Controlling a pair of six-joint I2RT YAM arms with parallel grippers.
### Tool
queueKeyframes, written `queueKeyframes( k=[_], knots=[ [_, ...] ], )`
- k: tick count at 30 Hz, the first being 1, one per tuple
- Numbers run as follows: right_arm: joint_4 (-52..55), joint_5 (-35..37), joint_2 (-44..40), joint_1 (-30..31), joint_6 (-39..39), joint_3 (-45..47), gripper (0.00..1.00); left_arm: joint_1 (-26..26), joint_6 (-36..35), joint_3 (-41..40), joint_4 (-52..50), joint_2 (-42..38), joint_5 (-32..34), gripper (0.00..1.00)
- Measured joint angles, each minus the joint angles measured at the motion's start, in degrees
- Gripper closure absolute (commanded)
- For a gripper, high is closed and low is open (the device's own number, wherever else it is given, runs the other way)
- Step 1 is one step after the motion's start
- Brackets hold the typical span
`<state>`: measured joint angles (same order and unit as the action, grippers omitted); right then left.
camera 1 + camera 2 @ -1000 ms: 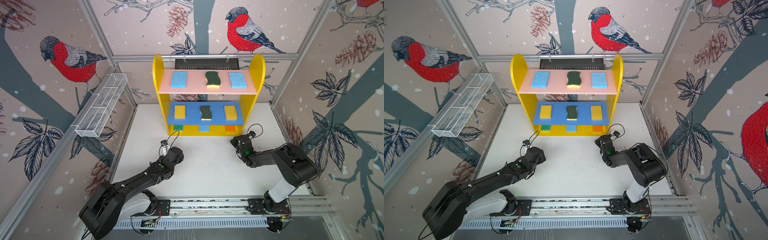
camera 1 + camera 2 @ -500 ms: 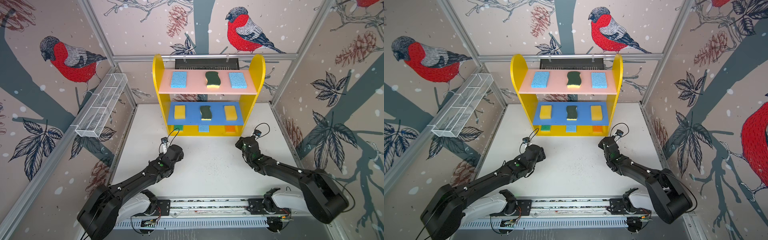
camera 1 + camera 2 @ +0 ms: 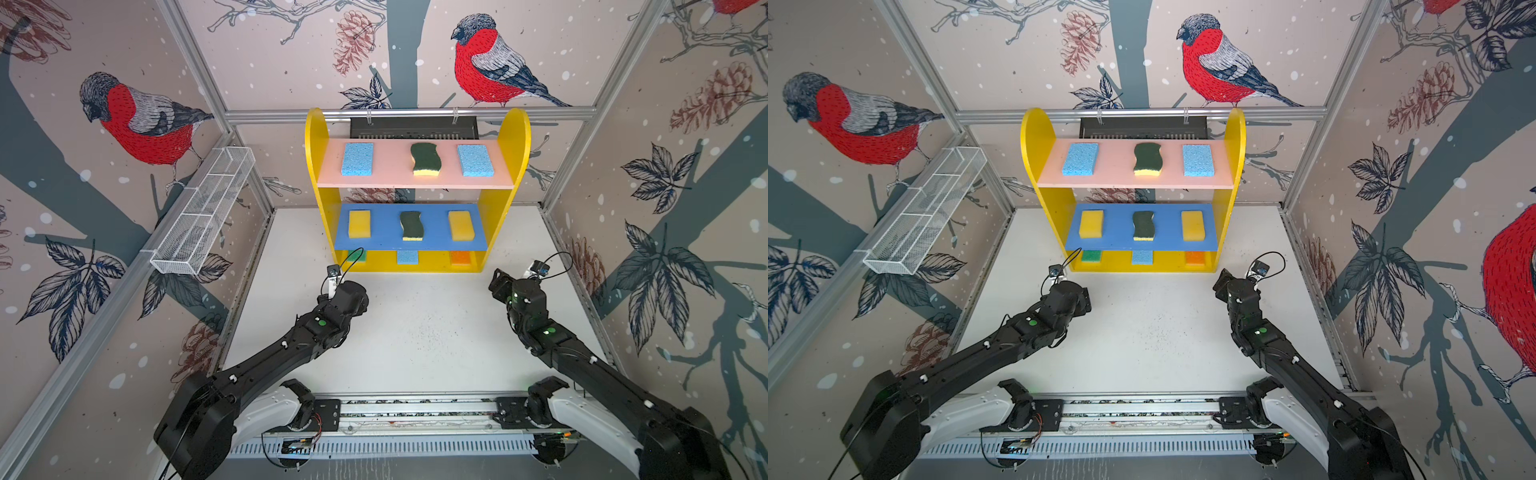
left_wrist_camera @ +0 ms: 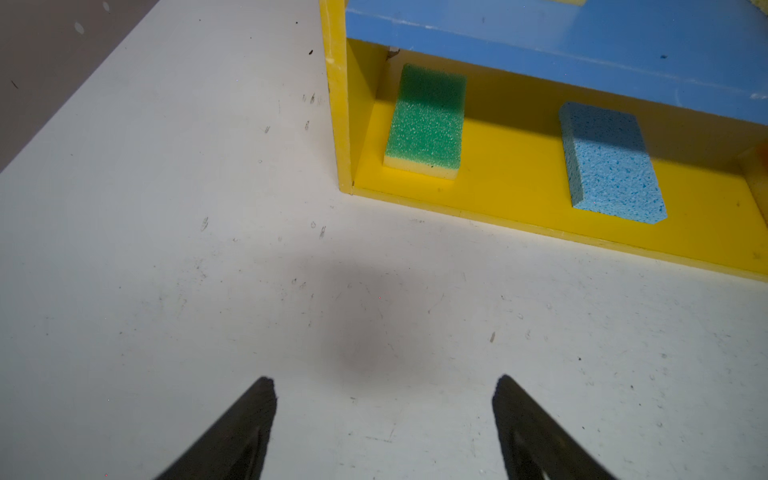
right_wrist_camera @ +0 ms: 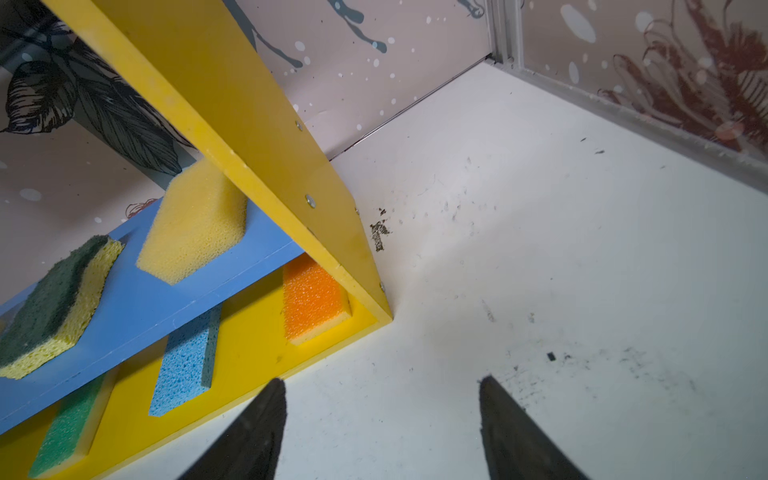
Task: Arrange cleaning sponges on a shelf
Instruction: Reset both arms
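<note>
The shelf [image 3: 513, 137] stands at the back with cleaning sponges on all three boards. Two blue sponges [image 3: 357, 159] flank a dark-green wavy one [image 3: 425, 159] on the pink board. Two yellow ones [image 3: 359, 223] flank another dark-green one [image 3: 411, 225] on the blue board. Green [image 4: 426, 124], blue [image 4: 611, 162] and orange [image 5: 313, 297] sponges lie on the yellow bottom. My left gripper [image 4: 384, 386] is open and empty over the bare table, short of the shelf's left front corner. My right gripper [image 5: 380, 386] is open and empty off the right front corner.
A long white wire-mesh basket [image 3: 203, 216] hangs on the left wall rail. Dark crumbs dot the white table [image 3: 415, 340] between the arms and beside the shelf's right panel. Patterned walls close in both sides and the back.
My right gripper has gone from shut to open, and its arm has dropped from a bent elbow to lying stretched out. The left jaws have spread wider; that arm has barely moved.
</note>
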<state>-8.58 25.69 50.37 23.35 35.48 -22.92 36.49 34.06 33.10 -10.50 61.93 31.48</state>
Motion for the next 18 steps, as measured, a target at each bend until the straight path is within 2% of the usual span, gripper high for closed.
queueKeyframes(
  k=[5,10,14,18],
  knots=[
    [1.5,0.8,-3.9,-4.8,-2.6,-0.2,0.0,0.0,-0.2,0.7,-0.2,-2.9,3.9,0.02],
    [0.7,-0.2,-6.1,-13.5,-6.1,-0.3,0.0,0.0,-3.3,0.3,1.6,-6.1,9.1,0.02],
    [-2.1,-5.2,-4.5,-22.8,-7.0,0.6,0.0,-0.3,-7.3,-0.3,4.4,-6.9,13.6,0.02],
    [-5.2,-10.8,-1.7,-28.6,-7.0,2.3,0.0,-2.0,-11.8,-2.7,9.2,-8.5,17.3,0.02]
  ],
)
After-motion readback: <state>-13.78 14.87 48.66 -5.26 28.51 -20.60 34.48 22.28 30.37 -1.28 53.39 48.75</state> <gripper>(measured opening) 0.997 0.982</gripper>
